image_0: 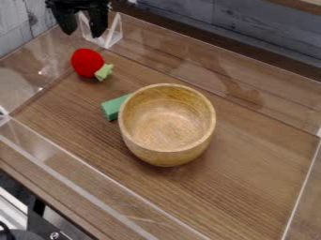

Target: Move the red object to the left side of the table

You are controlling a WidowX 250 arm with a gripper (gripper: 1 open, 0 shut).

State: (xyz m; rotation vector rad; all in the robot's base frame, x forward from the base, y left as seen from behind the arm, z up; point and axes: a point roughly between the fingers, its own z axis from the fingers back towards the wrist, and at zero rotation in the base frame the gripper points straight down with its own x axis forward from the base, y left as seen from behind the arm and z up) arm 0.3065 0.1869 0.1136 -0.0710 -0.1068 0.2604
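The red object (pixel 86 62), a small round bright-red toy fruit with a green leafy stem at its right, lies on the dark wood-grain table (pixel 251 141) near the back left. My gripper (pixel 79 23) hangs above and slightly behind it at the top left of the frame, its dark fingers (pixel 63 21) spread open with nothing between them. A clear gap separates the fingertips from the fruit.
A wooden bowl (pixel 168 122) stands in the middle of the table, with a flat green piece (pixel 115 106) against its left side. Low clear acrylic walls (pixel 38 150) edge the tabletop, and a clear triangular stand (pixel 111 36) sits at the back left.
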